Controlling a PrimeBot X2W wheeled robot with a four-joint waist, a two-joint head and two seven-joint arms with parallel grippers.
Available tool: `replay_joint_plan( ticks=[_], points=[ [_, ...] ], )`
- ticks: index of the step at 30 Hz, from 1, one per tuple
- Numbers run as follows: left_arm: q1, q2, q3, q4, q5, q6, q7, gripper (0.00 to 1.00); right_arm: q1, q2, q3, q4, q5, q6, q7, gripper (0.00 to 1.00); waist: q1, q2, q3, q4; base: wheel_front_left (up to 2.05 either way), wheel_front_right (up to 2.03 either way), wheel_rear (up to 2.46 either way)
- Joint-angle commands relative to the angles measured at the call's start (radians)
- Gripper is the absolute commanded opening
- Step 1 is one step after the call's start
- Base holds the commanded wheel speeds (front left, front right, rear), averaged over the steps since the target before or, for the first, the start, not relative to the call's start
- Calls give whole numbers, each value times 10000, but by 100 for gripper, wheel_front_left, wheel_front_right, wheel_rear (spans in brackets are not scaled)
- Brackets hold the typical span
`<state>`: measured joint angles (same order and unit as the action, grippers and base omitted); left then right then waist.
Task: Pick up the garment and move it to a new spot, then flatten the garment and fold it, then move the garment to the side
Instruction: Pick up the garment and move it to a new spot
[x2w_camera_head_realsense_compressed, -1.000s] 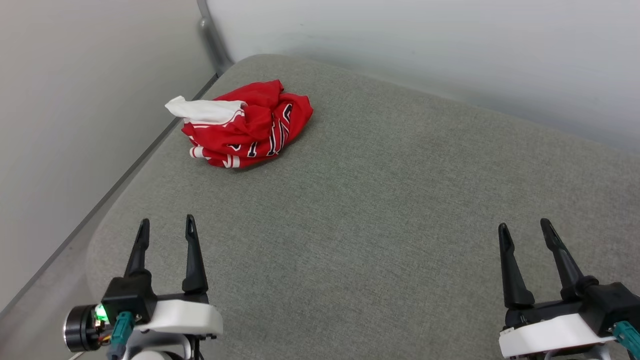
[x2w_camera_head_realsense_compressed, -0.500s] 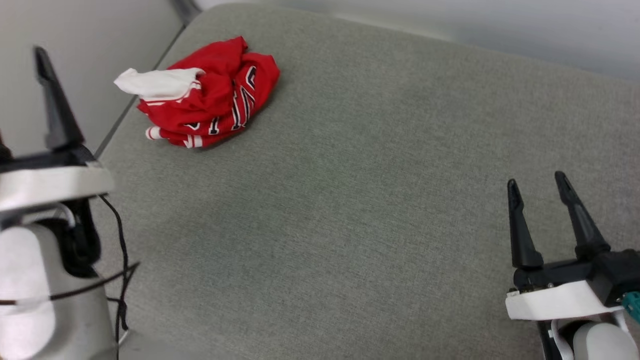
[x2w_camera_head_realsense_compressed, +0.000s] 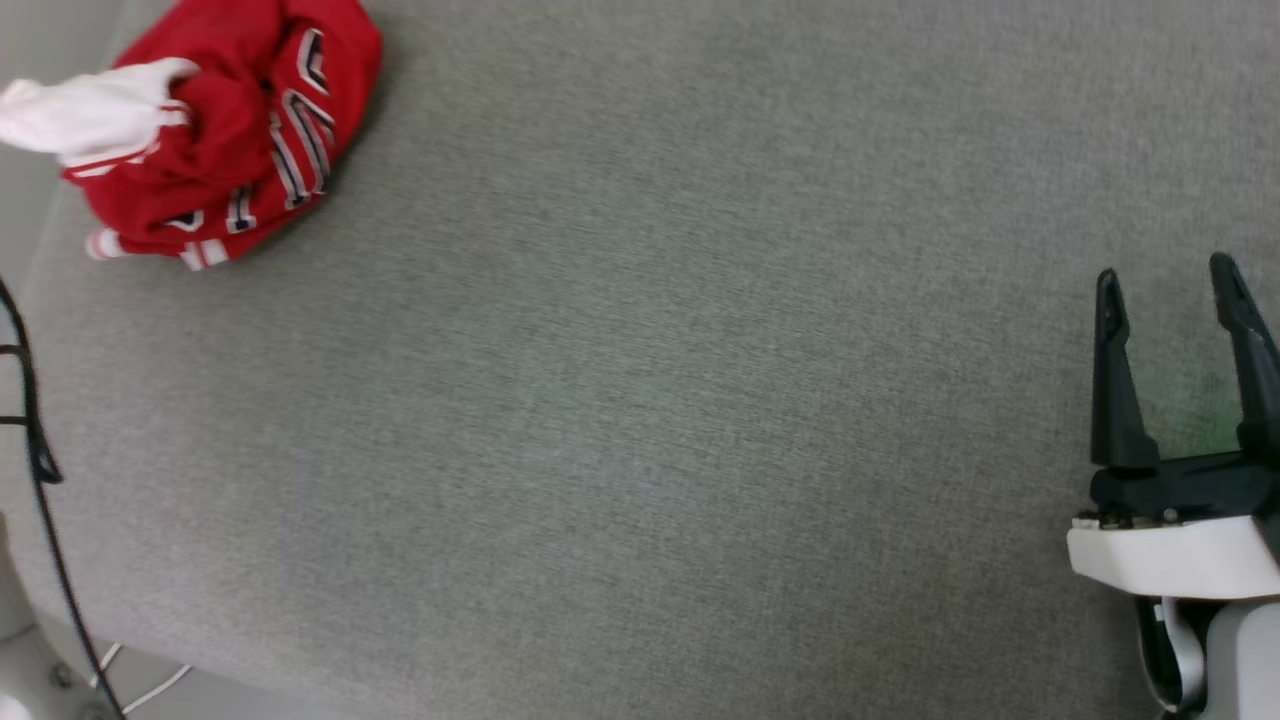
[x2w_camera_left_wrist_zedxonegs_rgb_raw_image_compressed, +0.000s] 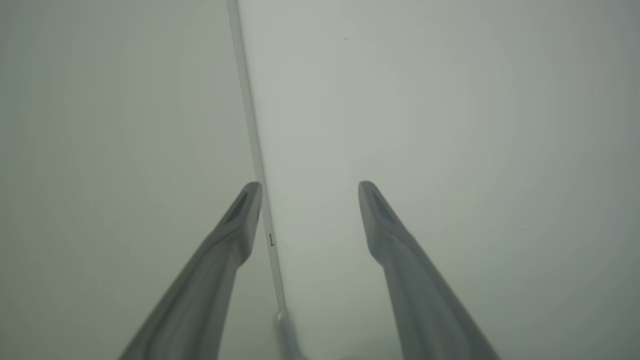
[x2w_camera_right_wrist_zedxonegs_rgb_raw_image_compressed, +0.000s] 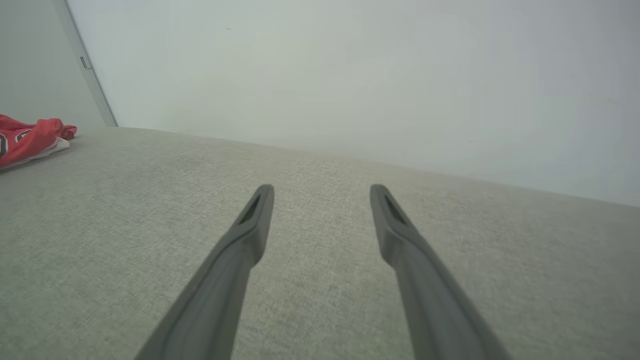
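The garment (x2w_camera_head_realsense_compressed: 215, 130) lies crumpled in a heap at the far left of the grey cushioned surface (x2w_camera_head_realsense_compressed: 640, 400), red with a white sleeve and dark-outlined lettering showing. It also appears at the left edge of the right wrist view as the garment (x2w_camera_right_wrist_zedxonegs_rgb_raw_image_compressed: 27, 142). My right gripper (x2w_camera_head_realsense_compressed: 1170, 285) stands open at the right edge of the head view, far from the heap, nothing between its fingers. The right gripper (x2w_camera_right_wrist_zedxonegs_rgb_raw_image_compressed: 321, 192) hovers low over the cushion. My left gripper (x2w_camera_left_wrist_zedxonegs_rgb_raw_image_compressed: 309, 190) is open and empty, pointing at a pale wall corner.
Pale walls (x2w_camera_right_wrist_zedxonegs_rgb_raw_image_compressed: 350, 75) rise behind the cushion, meeting at a corner strip (x2w_camera_left_wrist_zedxonegs_rgb_raw_image_compressed: 250, 125). A black cable (x2w_camera_head_realsense_compressed: 35, 470) hangs at the left edge of the head view. The cushion's near edge (x2w_camera_head_realsense_compressed: 150, 665) shows at the lower left.
The head camera has tilted down and swung right, so the garment sits nearer the upper left corner. My left arm rose and left the head view. Both grippers stay open.
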<state>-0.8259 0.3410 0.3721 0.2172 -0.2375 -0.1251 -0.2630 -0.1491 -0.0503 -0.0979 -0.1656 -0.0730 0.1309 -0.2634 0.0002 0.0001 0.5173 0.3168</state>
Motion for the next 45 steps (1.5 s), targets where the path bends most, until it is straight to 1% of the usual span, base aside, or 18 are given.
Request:
replay_joint_plan(
  ticks=[1, 2, 3, 5, 11, 14, 20, 22, 24, 27, 29, 31, 32, 33, 34, 35, 41, 45],
  points=[
    [-324, 319, -246, 377, -282, -37, -28, 100, -245, 3, -50, -137, -99, -3, -21, 100, -2, -1, 422, -298, 0, 0, 0],
    [-443, 665, -515, 704, -451, -30, -9, 100, -251, 3, -67, -197, -103, -3, -21, 100, -2, -1, 513, -336, 0, 0, 0],
    [-443, 665, -515, 704, -451, -30, -9, 100, -251, 3, -67, -197, -103, -3, -21, 100, -2, -1, 513, -336, 0, 0, 0],
    [-651, 1229, -1168, 1368, -1027, -31, 269, 100, -294, 6, -113, -282, -132, -3, -21, 100, -2, -1, 679, -392, 0, 0, 0],
    [-1051, 2768, -3530, 2568, -3194, -31, 2263, 100, -433, -3, -81, -537, -209, -3, -21, 100, -2, -1, 1089, -477, 0, 0, 0],
    [-1064, 3258, -4593, 2880, -4573, -32, 3622, 100, -501, -46, -55, -592, -205, -3, -21, 100, -2, -1, 1253, -526, 0, 0, 0],
    [-974, 4236, -6360, 2812, -7218, -33, 7239, 100, -599, -117, -44, -677, -258, -3, -19, 100, -2, -1, 1526, -691, 0, 0, 0],
    [-935, 4475, -6819, 2812, -7770, -33, 8218, 100, -585, -114, -57, -680, -270, -3, -19, 100, -2, -1, 1602, -750, 0, 0, 0],
    [-957, 4680, -7198, 2946, -8047, -34, 8950, 100, -587, -110, -74, -652, -274, -3, -16, 100, -2, -1, 1675, -807, 0, 0, 0],
    [-1107, 4652, -7579, 3278, -8310, -34, 9437, 100, -667, -103, -52, -605, -256, -5, -9, 100, -2, -1, 1766, -894, 0, 0, 0],
    [-1041, 4695, -8040, 3465, -8146, -34, 9712, 100, -710, -93, -18, -572, -249, -5, -9, 100, -2, -1, 1803, -948, 0, 0, 0],
    [-945, 4538, -8362, 3642, -8210, -34, 9806, 100, -731, -80, -22, -547, -235, -5, -9, 100, -2, -1, 1833, -979, 0, 0, 0],
    [-928, 4411, -8592, 3730, -8282, -34, 9750, 95, -761, -68, -18, -508, -225, -5, -9, 100, -2, -1, 1830, -999, 0, 0, 0],
    [-930, 4381, -8698, 3763, -8342, -34, 9754, 0, -768, -61, -15, -481, -221, -5, -9, 100, -2, -1, 1808, -1008, 0, 0, 0],
    [-933, 4404, -8772, 3781, -8369, -34, 9738, 0, -764, -53, -13, -451, -213, -5, -9, 100, -2, -1, 1772, -1012, 0, 0, 0],
    [-1068, 4754, -8898, 3713, -8353, -33, 9461, 0, -758, -35, -5, -390, -179, -5, -9, 100, -2, -1, 1577, -1029, 0, 0, 0],
    [-1722, 5348, -9026, 3326, -8131, -33, 8605, 0, -654, -7, 48, -269, -40, -3, -19, 100, -2, -1, 854, -1056, 0, 0, 0],
    [-2120, 5717, -9305, 2670, -7829, -33, 8153, 0, -558, 6, 82, -143, 136, -3, -19, 100, -2, -1, 334, -1103, 0, 0, 0]
  ],
)
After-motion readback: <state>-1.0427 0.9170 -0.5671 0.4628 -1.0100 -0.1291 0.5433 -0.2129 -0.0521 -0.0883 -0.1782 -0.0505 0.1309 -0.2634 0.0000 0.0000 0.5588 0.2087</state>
